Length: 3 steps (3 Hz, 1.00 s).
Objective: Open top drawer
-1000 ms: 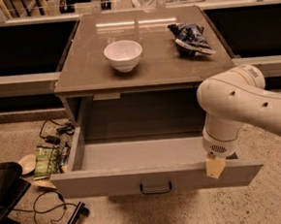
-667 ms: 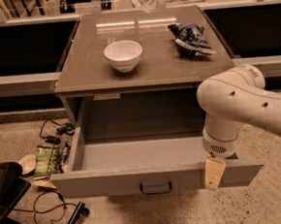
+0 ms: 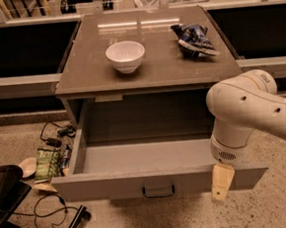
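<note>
The top drawer stands pulled far out from under the counter, its deep grey box open and bare inside. Its wide flat front carries a small black bar handle at the middle. My gripper hangs from the white arm at the right end of the drawer front, right of the handle and apart from it. It sits over the front's top edge. Only one pale finger shows.
A white bowl and a blue snack bag sit on the brown counter top. On the floor at the left lie cables, a green bag and a dark chair base.
The gripper has opened slightly wider against the right end of the drawer front. The drawer stays out as before.
</note>
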Each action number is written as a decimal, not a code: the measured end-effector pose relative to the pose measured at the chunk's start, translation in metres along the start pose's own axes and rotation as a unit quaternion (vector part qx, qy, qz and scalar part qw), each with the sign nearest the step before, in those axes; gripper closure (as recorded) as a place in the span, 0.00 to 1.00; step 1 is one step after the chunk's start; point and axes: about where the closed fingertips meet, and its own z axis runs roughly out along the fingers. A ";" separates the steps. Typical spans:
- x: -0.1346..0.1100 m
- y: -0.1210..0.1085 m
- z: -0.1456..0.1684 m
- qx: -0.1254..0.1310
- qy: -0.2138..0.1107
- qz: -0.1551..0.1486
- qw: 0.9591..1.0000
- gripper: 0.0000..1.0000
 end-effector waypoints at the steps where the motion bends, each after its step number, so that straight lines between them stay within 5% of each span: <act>1: 0.021 0.031 0.019 -0.035 -0.024 0.015 0.999 0.19; 2: 0.040 0.067 0.023 -0.064 -0.046 0.027 0.997 0.42; 3: 0.040 0.066 0.020 -0.064 -0.046 0.027 0.997 0.66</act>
